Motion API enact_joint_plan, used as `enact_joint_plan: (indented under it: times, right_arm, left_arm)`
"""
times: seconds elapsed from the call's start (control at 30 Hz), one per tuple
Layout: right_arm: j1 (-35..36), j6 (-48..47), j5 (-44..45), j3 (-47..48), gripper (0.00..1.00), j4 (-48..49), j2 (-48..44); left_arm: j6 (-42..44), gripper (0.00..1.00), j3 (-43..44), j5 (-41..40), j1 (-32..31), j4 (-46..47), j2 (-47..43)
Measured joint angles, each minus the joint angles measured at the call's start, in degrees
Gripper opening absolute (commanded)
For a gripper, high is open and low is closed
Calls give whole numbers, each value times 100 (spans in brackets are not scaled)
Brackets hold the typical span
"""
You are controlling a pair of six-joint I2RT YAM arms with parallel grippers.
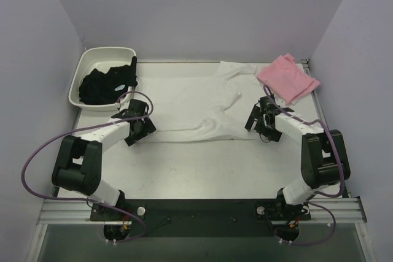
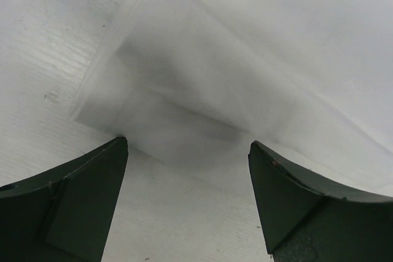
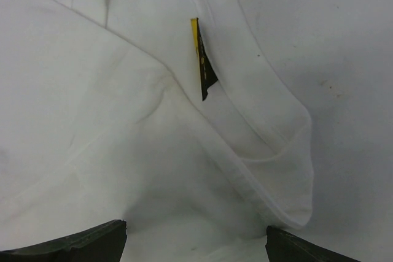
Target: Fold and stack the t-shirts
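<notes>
1. Overhead view of a white table (image 1: 202,170). A white t-shirt (image 1: 196,108) lies flat and loosely rumpled at mid-table. Its long axis runs left to right, and one flap reaches up toward the back edge.
2. The left gripper (image 1: 142,128) sits at the shirt's left end and the right gripper (image 1: 256,121) at its right end. The garment spans the gap between them, each arm nearest its own end.
3. Left wrist view: both dark fingers are spread wide with nothing between them. A squared cloth corner (image 2: 153,90) lies just ahead on the table, a little left of centre.
4. Right wrist view: these fingers are also spread and empty. The collar (image 3: 270,127) curves ahead of them, with a black neck tag with a yellow edge beyond it (so this is the neck end).
5. A pink t-shirt (image 1: 287,78) lies at the back right corner, roughly folded. It is apart from both grippers and nearer the right arm.
6. A white tub (image 1: 83,69) at the back left holds dark cloth (image 1: 104,87).
7. Judgement: the next fold likely needs both ends pinched, each gripper reaching forward and down onto the cloth edge directly ahead.
</notes>
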Motion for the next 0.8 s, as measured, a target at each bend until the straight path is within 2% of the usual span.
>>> enact_joint_plan:
  times: [0.4,0.57,0.7,0.8]
  right_arm:
    - [-203,308,313,-848,99,-173,-704]
    - [-249,363,278,-1167,99,-374,-1467]
    - [-203,356,114,-994,99,-498,-2087]
    - [-11,339,-70,-575,99,-520,-2085]
  left_arm:
    - [-11,89,-699,-103,186,-111,-710]
    - [-33,89,-918,-90,243,-398,-1353]
    - [-61,89,-859,46,238,-468,-1917]
    - [-70,89,-549,170,223,-496,-1998]
